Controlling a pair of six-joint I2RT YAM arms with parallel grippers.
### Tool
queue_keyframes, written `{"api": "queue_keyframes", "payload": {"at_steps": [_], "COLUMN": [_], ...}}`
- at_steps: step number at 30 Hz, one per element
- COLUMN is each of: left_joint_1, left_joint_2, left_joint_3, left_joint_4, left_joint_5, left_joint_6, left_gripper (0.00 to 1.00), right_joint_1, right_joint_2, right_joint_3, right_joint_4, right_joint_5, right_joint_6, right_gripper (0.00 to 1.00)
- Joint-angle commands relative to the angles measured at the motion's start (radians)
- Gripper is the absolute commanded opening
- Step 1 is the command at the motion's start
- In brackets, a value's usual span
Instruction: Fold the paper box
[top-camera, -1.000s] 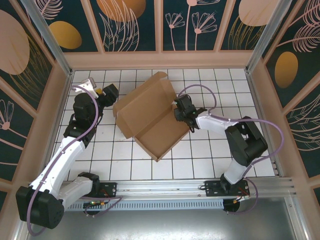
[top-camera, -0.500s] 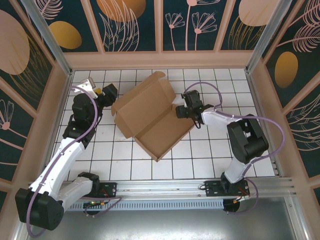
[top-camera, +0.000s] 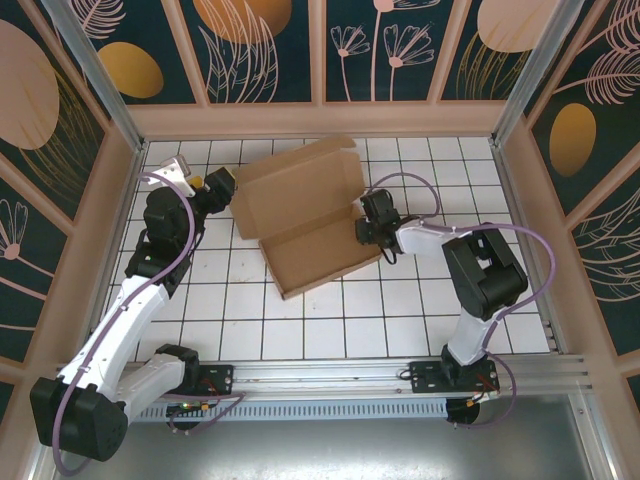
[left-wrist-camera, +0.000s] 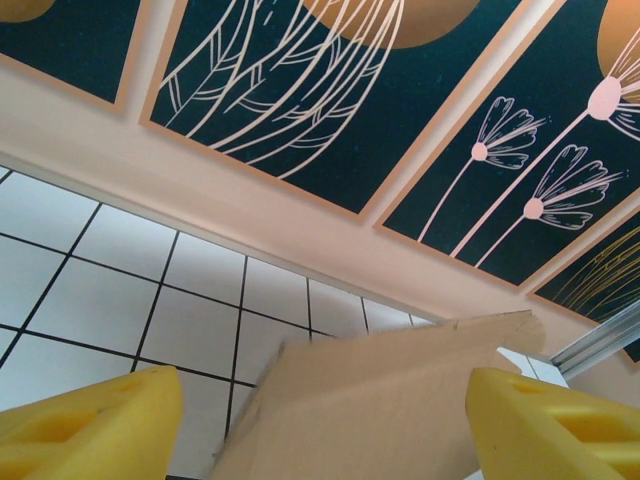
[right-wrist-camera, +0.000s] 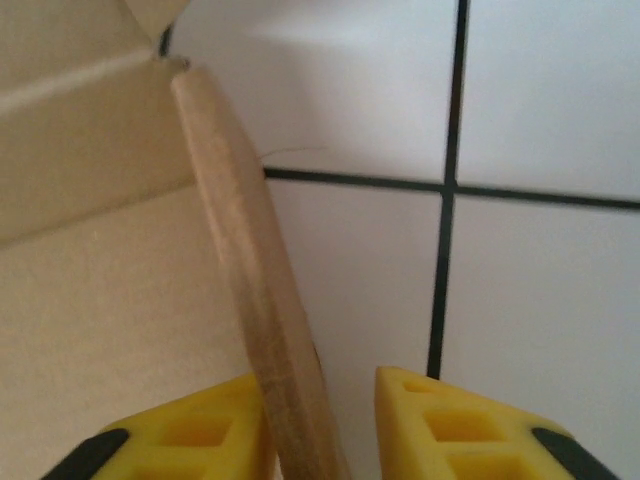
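The paper box (top-camera: 320, 255) is plain brown cardboard, an open shallow tray with its lid (top-camera: 300, 190) raised toward the back wall. My right gripper (top-camera: 368, 232) straddles the tray's right side wall (right-wrist-camera: 235, 220). Its jaws are open: the left finger (right-wrist-camera: 200, 430) is against the wall, and a narrow gap separates the wall from the right finger (right-wrist-camera: 450, 420). My left gripper (top-camera: 225, 190) stands open at the lid's left end. In the left wrist view the lid's edge (left-wrist-camera: 400, 400) reaches between the wide-spread yellow fingers (left-wrist-camera: 90, 420) without touching them.
The white tiled floor (top-camera: 400, 320) is enclosed by low peach walls (top-camera: 320, 120) with dark floral panels behind. The left wall (top-camera: 120, 230) is close to my left arm. A metal rail (top-camera: 320, 375) runs along the near edge.
The box has turned clockwise and slid left and back, bringing the lid's end to my left gripper. My right gripper drew off the side wall, then returned and narrowed around it.
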Motion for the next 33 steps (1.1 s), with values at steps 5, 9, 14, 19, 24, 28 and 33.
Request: {"api": "queue_keyframes", "payload": {"at_steps": [5,9,14,19,24,28,33], "left_joint_1": [-0.001,-0.002,-0.001,-0.001,-0.001,-0.001,0.014], "left_joint_2": [-0.013,-0.009,-0.003,0.038,0.118,0.212,0.296], "left_joint_3": [-0.007,-0.009,-0.011,-0.014,0.003,0.074,0.123], "left_joint_4": [0.027,0.026,0.027,0.037,0.028,-0.029,-0.055], "left_joint_5": [0.004,0.003,0.000,0.014,0.006,0.010,-0.013], "left_joint_6": [-0.002,-0.002,-0.002,-0.002,-0.004,0.005,0.060], "left_gripper": [0.75,0.75,0.75,0.74,0.76,0.76,0.74], "right_joint_1": [0.078,0.095,0.083,0.028,-0.007,-0.169,-0.287], "right_joint_2": [-0.035,-0.059,-0.115,-0.223,-0.270,-0.215,-0.079], "right_joint_3": [-0.056,-0.069,-0.061,-0.053,-0.009,0.063,0.191], "right_joint_4": [-0.015,-0.009,0.009,0.109,0.201,0.256,0.243], "right_joint_5": [0.089,0.066,0.041,-0.076,-0.067,-0.407,-0.587], "right_joint_6": [0.165,0.199,0.148,0.019,-0.125,-0.158,-0.181], "right_gripper": [0.27,0.27,0.44,0.62,0.80,0.80,0.89]}}
